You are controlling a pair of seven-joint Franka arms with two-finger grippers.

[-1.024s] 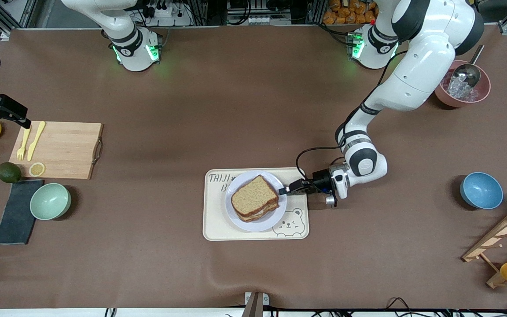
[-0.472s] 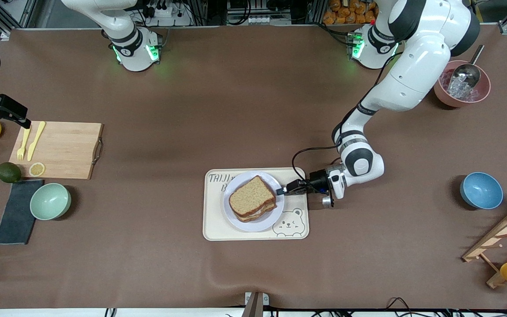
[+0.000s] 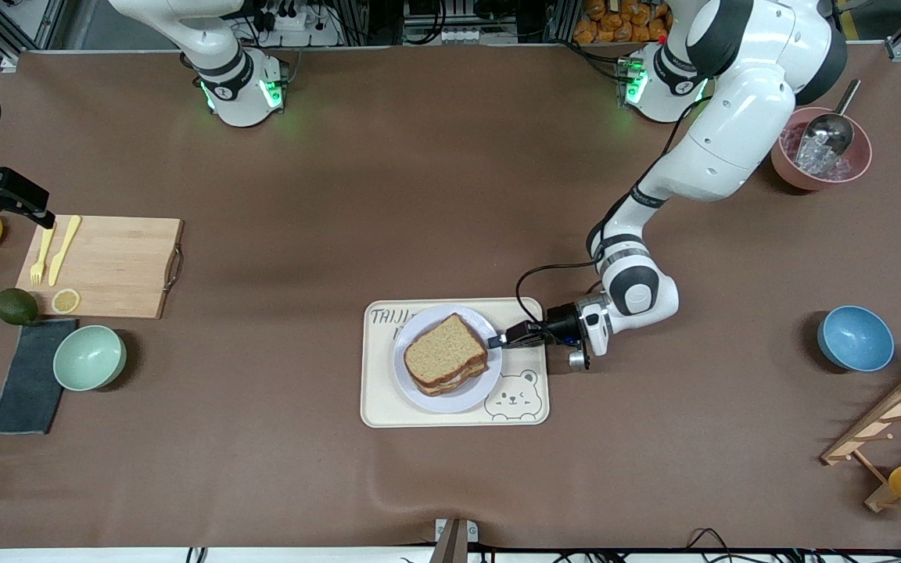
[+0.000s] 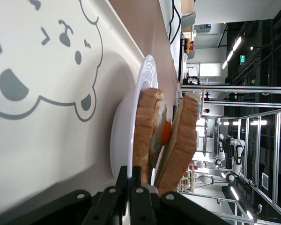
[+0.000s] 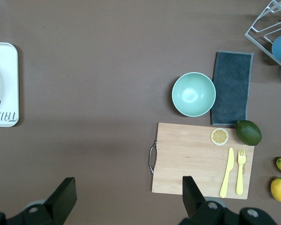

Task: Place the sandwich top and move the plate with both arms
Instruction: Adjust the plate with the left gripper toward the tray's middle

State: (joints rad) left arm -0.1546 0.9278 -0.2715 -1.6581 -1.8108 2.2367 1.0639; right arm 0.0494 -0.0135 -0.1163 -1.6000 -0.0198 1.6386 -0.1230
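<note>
The small round pale lavender-grey plate [image 3: 447,397] sits on the cream rectangular tray with a bear drawing [image 3: 381,391], which serves as the landmark here. On the plate lies the sandwich, and its top, a plain slice of light brown wholegrain bread [image 3: 443,351] with a darker crust, roughly square with one rounded edge, rests over the filling. In the left wrist view the top slice [image 4: 183,140] leans slightly away from the lower slice, with an orange bit of filling between them, and the plate's rim [image 4: 141,93] is thin and glossy.

The left gripper [image 3: 497,341] is low over the tray's edge toward the left arm's end of the table, its fingers pressed together on the plate's rim; the left wrist view shows the black fingertips [image 4: 133,180] pinching that rim just beside the bread.

The right gripper [image 5: 126,199] waits high, well apart from the tray, over the brown table toward the right arm's end, its fingers spread wide and holding nothing.
</note>
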